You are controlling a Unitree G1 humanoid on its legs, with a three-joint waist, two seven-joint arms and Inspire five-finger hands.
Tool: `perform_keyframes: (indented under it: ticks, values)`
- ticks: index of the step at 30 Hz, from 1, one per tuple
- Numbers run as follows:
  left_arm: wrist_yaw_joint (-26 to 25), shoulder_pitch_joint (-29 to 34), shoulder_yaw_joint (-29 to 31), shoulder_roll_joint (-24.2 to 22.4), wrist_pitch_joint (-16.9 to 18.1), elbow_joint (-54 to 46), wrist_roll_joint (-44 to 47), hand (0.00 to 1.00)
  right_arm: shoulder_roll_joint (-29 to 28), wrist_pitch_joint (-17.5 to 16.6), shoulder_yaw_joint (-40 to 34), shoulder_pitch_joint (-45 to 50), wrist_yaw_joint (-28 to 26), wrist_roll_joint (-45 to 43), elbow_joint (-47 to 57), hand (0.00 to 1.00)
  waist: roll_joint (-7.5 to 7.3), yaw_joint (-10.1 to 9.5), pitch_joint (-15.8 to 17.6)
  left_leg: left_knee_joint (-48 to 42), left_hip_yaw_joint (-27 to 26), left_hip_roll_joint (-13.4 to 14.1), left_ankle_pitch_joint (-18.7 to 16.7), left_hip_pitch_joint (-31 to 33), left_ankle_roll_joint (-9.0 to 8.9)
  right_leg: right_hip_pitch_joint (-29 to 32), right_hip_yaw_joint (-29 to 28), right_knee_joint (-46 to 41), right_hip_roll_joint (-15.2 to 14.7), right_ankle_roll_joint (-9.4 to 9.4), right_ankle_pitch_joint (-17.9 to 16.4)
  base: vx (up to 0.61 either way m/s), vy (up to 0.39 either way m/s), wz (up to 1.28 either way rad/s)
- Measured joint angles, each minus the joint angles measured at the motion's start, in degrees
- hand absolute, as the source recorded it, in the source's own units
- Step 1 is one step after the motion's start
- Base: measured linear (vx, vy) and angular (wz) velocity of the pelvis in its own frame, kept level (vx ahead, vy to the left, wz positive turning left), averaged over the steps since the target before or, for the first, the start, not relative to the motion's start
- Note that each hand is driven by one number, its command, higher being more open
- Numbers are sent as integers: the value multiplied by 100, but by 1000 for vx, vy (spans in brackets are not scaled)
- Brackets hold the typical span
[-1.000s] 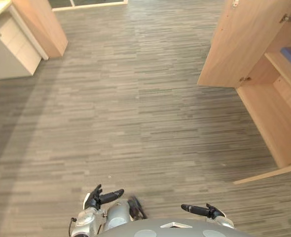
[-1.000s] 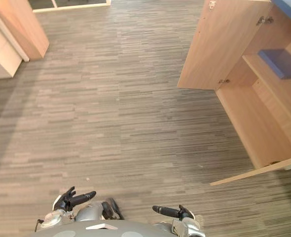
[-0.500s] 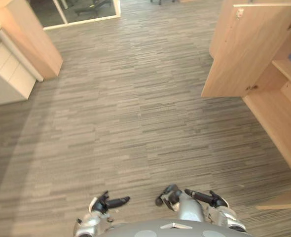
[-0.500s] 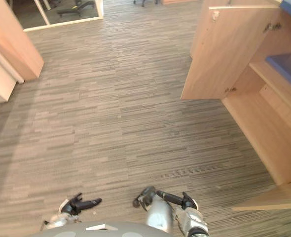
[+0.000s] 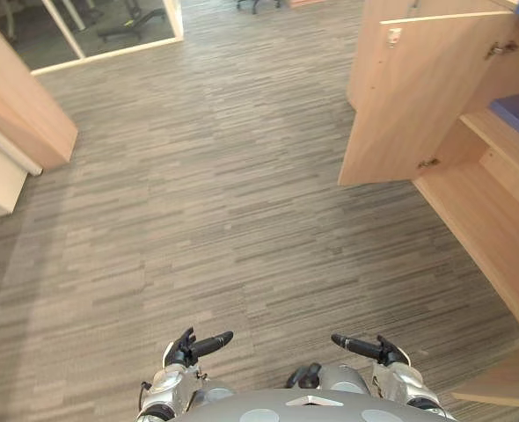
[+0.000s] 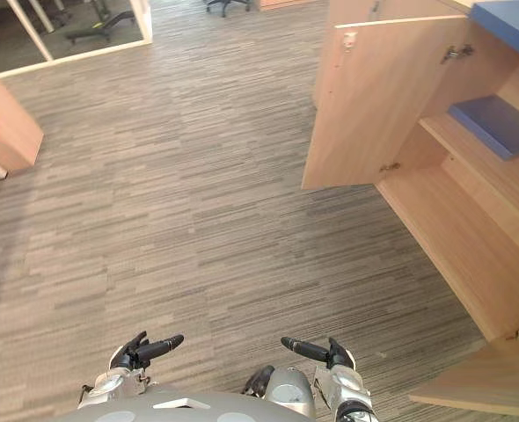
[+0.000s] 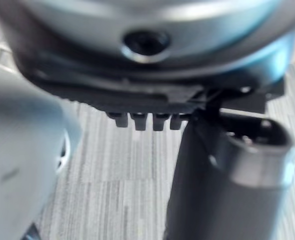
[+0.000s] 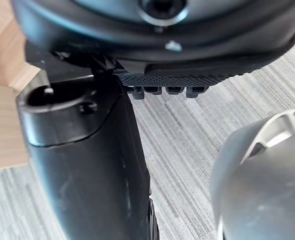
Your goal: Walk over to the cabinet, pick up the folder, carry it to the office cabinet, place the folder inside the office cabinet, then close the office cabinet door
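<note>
Left hand point(image 6: 136, 354), right hand point(image 6: 325, 354): empty, fingers straight, hanging low for walking. Blue folder point(image 6: 497, 125) already inside cabinet point(image 6: 457, 237), door point(image 6: 374, 105) wide open.

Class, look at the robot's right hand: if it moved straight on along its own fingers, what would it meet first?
Probably the grey striped carpet floor. In its wrist view the right hand has only bare floor past its fingers, with nothing between, though depth is unclear.
</note>
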State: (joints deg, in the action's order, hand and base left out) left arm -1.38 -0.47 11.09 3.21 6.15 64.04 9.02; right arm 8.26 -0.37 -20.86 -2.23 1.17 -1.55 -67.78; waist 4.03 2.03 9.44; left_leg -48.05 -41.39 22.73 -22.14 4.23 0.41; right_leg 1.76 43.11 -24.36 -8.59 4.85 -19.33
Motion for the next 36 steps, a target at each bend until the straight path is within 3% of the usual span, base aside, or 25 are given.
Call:
perform_keyframes:
  ticks: [3,5,7,8,9,11,12,13,15,16,17,18,19,20,21,22,24,25,26,28,29,30,36]
  values:
    - [-16,66,4,-10,0,-2,0,100,28,54,2,266,43,1,-29,100,8,14,32,1562,1051,-578,405,618,-355,-284,-444,345,23,-185,136,205,114,-84]
    - [-27,135,5,-23,5,2,0,100,26,78,14,351,52,-10,-61,100,9,8,52,2963,2224,-1071,970,787,-597,-495,-883,577,95,-323,209,237,151,-103]
    - [-43,151,4,-61,8,-1,9,100,37,62,19,351,50,-7,-56,100,35,-18,56,3412,2949,-1291,1255,863,-647,-586,-1253,706,149,-493,226,233,215,-108]
    - [-44,154,1,-66,8,-1,15,100,36,57,19,363,49,-8,-51,100,57,-17,53,3432,3169,-1342,1342,880,-620,-648,-1429,759,182,-605,222,339,335,-122]
    - [-46,167,4,-66,8,0,21,100,25,57,19,372,44,-5,-46,100,52,-25,49,3355,3315,-1440,1656,815,-546,-697,-1708,758,149,-753,192,395,395,-113]
    - [-43,177,-1,-68,8,0,1,100,9,58,12,382,40,7,5,100,28,-16,20,3340,3156,-1564,2118,670,-469,-692,-2036,737,-23,-983,156,371,377,-99]
    - [-44,181,3,-66,12,4,-21,100,-3,51,-4,403,26,10,24,100,-117,-11,-5,3386,2792,-1793,1986,497,-320,-651,-2240,668,-361,-1209,178,324,314,-89]
    - [-13,161,-6,-57,20,0,-41,100,-16,58,-57,441,10,10,23,100,-182,-33,-44,3516,2536,-1956,1896,394,-231,-562,-2347,585,-599,-1317,225,405,390,-113]
    - [9,125,-7,-73,17,33,-43,100,-34,86,-243,422,-56,13,58,100,-171,-56,-39,3797,2134,-2286,1804,48,-55,-264,-2455,45,-1092,-1518,384,365,405,-87]
    - [20,141,-10,-96,12,85,-44,100,-39,90,-600,449,-114,-10,136,100,-115,2,-35,4089,2077,-2588,1728,-404,65,-99,-2330,-743,-1543,-1254,575,318,394,-43]
    - [23,152,-13,-106,12,91,-44,100,-23,90,-700,463,-117,-15,185,100,-69,12,-35,4177,2076,-2667,1688,-591,128,-34,-2219,-1154,-1709,-1052,699,370,429,-26]
    - [27,165,-22,-111,14,100,-44,100,8,91,-806,488,-113,-32,286,100,30,34,-38,4264,2086,-2736,1619,-859,232,62,-1992,-1765,-1995,-615,939,287,276,8]
    - [32,180,-20,-81,19,115,-48,100,55,85,-814,499,-117,-95,378,100,114,138,-51,4362,2097,-2769,1579,-1131,293,158,-1633,-2444,-2283,-336,1004,318,275,16]
    - [34,204,-13,-28,22,126,-53,100,38,83,-790,486,-67,-92,449,100,139,134,-61,4520,2072,-2775,1577,-1355,290,299,-1271,-2887,-2457,-253,962,242,177,14]
    - [35,219,-4,15,25,126,-53,100,27,81,-791,473,-24,-98,456,100,166,135,-70,4611,2050,-2773,1573,-1465,283,363,-1091,-3004,-2506,-249,955,255,102,-7]
    - [24,216,3,123,18,153,-50,100,13,73,-789,411,-39,-114,457,100,149,141,-63,4819,1957,-2761,1543,-1658,234,576,-557,-3063,-2537,-278,937,200,31,-23]
    - [1,221,10,194,-5,266,-46,100,-22,84,-782,305,-45,-117,451,100,89,148,1,4875,1809,-2724,1483,-1748,145,795,85,-2861,-2491,-272,933,156,-32,-42]
    - [-10,231,49,255,-31,352,-39,100,-59,83,-777,208,-36,-116,454,100,48,142,113,4872,1635,-2659,1415,-1855,52,866,642,-2412,-2321,-261,962,137,-108,-79]
    - [-19,279,47,280,-61,436,-37,100,-130,88,-699,156,-9,-109,441,100,-23,139,150,4855,1434,-2640,1295,-1920,-68,827,1369,-1734,-2058,-100,937,143,-127,-93]
    - [-30,279,50,147,-143,527,-36,100,-69,92,-487,57,9,-110,320,100,44,91,153,4835,1016,-2560,1249,-1867,-139,676,1928,-1006,-1608,263,735,210,-114,-123]
    - [2,253,57,127,-140,520,-39,100,-75,91,-436,7,11,-114,287,100,29,124,208,4831,866,-2563,1242,-1844,-151,679,2110,-778,-1469,453,616,261,-126,-119]
    - [-17,97,59,125,-140,510,-42,100,-74,98,-445,9,21,-130,225,100,48,150,253,4832,832,-2558,1233,-1857,-167,693,2108,-703,-1384,524,566,160,-100,-66]
    - [-12,-225,172,132,17,41,-42,100,-104,80,-452,4,53,-213,226,100,56,301,265,4823,798,-2471,1145,-1883,-288,658,2141,-589,-1218,432,482,73,-101,-9]
